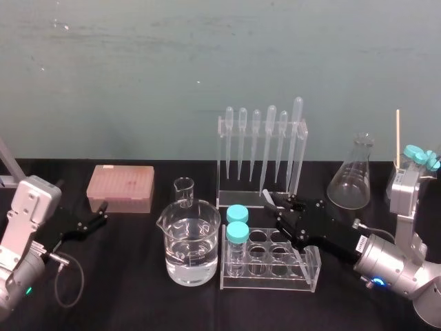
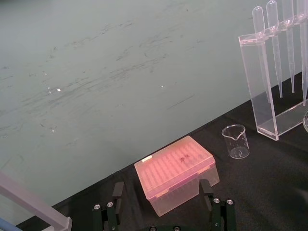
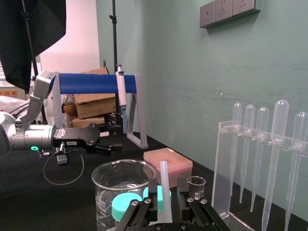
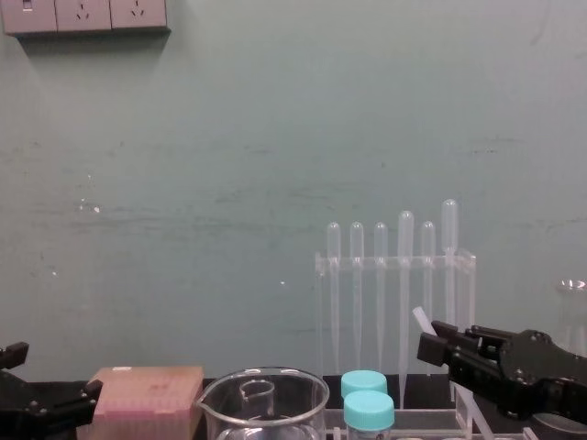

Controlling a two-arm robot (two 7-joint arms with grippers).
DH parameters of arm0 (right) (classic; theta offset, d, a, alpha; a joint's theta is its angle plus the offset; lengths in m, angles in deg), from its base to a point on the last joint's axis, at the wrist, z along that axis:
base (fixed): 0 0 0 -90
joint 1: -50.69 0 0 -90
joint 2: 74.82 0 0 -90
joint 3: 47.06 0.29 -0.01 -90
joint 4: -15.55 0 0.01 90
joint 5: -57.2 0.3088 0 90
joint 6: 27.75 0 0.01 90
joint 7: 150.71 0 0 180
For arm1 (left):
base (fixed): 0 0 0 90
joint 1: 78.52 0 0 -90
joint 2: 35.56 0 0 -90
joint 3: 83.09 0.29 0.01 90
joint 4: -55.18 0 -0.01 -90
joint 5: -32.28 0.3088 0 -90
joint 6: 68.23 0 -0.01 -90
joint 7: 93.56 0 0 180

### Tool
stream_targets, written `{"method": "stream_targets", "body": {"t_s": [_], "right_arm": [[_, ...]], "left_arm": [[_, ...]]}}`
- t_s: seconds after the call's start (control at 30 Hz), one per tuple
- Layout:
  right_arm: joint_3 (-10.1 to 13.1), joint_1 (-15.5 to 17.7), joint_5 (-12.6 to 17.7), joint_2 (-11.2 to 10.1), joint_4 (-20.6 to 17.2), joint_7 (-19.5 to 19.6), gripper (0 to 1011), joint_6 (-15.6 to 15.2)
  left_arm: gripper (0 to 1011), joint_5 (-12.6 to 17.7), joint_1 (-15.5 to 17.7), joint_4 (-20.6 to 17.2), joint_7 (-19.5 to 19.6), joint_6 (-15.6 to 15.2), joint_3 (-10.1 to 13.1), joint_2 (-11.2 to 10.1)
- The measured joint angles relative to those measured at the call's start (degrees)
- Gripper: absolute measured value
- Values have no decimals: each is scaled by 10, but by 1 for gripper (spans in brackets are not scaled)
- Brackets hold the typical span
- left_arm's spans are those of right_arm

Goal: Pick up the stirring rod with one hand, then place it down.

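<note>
Right tool (image 1: 275,202): opening around the stirring rod (image 3: 164,183), whose end pokes out between its fingers, over the back of the test-tube rack (image 1: 303,265).
Left tool (image 1: 103,212): released, idle by the pink tip box (image 1: 120,187).
Risk: we judge the slim rod could slip, or swing into the pipettes (image 1: 271,141) just behind.
Count: six pipettes, two beakers (image 1: 189,241), two teal-capped tubes (image 1: 237,231), one flask (image 1: 353,176).

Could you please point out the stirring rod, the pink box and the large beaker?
stirring rod (image 3: 164,179): right wrist view, mid-shaft.
pink box (image 1: 120,186): head view, middle of lid.
large beaker (image 1: 193,238): head view, front glass wall.
</note>
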Motion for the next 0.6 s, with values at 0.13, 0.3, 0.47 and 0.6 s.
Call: {"method": "stream_targets", "body": {"t_s": [0.13, 0.3, 0.47, 0.6], "right_arm": [[0, 0, 0, 0, 0, 0, 355, 0], [0, 0, 0, 0, 0, 0, 496, 0], [0, 0, 0, 0, 0, 0, 658, 0], [0, 0, 0, 0, 0, 0, 786, 0]], "left_arm": [[1000, 0, 0, 0, 0, 0, 0, 0], [1000, 0, 0, 0, 0, 0, 0, 0], [1000, 0, 0, 0, 0, 0, 0, 0], [1000, 0, 0, 0, 0, 0, 0, 0]]}}
